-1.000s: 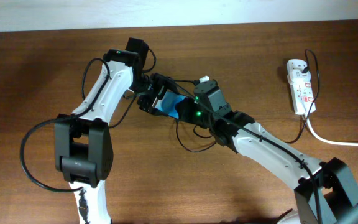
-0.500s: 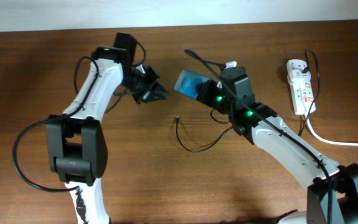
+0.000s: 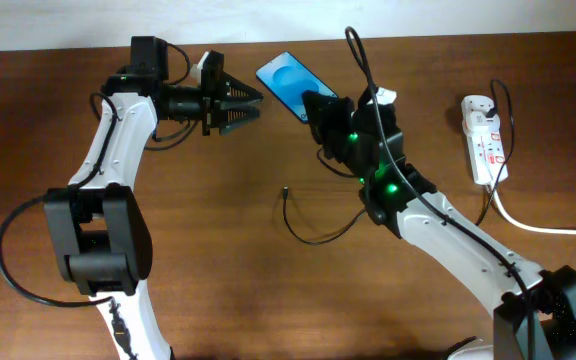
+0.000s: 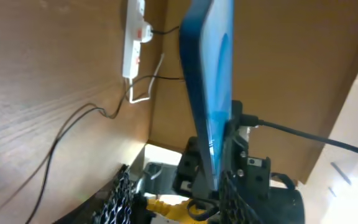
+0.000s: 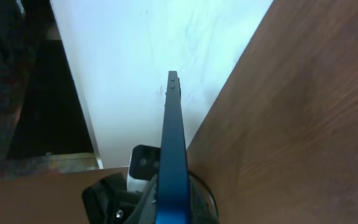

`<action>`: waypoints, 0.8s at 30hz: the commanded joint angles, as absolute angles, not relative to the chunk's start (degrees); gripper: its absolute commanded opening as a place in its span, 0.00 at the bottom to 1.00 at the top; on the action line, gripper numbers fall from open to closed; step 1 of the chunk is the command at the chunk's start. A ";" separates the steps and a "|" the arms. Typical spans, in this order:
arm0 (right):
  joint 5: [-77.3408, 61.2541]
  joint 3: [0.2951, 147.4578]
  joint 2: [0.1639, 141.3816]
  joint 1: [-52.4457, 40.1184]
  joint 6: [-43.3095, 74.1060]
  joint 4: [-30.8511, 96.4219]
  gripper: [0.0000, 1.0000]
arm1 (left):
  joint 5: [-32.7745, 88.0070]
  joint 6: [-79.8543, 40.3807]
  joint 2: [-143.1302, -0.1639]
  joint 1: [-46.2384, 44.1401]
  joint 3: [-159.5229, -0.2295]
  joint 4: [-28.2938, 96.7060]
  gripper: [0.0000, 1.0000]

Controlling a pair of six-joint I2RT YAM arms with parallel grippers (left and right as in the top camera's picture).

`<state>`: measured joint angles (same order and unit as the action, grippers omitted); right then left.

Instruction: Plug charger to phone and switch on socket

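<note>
The phone [image 3: 286, 84], blue screen in a black frame, is held off the table at the back centre by my right gripper [image 3: 320, 110], which is shut on its lower end. In the right wrist view the phone [image 5: 173, 143] shows edge-on between the fingers. My left gripper [image 3: 240, 107] is open and empty, just left of the phone and pointing at it; its view shows the phone [image 4: 211, 93] ahead. The charger [image 3: 313, 238], a thin black cable, lies on the table with its plug tip [image 3: 283, 193] free. The socket [image 3: 485, 138] lies at the far right.
A thick white cord [image 3: 543, 228] runs from the socket off the right edge. The socket [image 4: 135, 37] and the thin cable [image 4: 73, 127] also show in the left wrist view. My right arm [image 3: 448, 235] crosses above the charger cable.
My left gripper let go of the phone and drew back to the left. My right gripper carried the phone up and toward the back of the table. The charger stayed on the table.
</note>
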<state>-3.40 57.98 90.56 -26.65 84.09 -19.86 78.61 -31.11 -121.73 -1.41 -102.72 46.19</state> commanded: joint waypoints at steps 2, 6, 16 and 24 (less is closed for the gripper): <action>-1.91 59.11 88.44 -27.88 86.06 -21.50 0.04 | 82.08 -31.68 -121.82 -1.37 -103.13 46.04 0.46; -2.35 59.11 88.44 -28.99 86.04 -21.41 0.04 | 81.60 -31.68 -121.82 -1.37 -103.13 46.06 0.45; -2.76 59.11 88.49 -30.06 86.02 -19.09 0.04 | 80.75 -31.68 -121.82 -1.39 -103.13 45.89 0.43; -2.79 59.11 88.66 -30.55 86.02 -19.11 0.04 | 76.79 -34.04 -121.82 -2.72 -103.13 44.73 0.41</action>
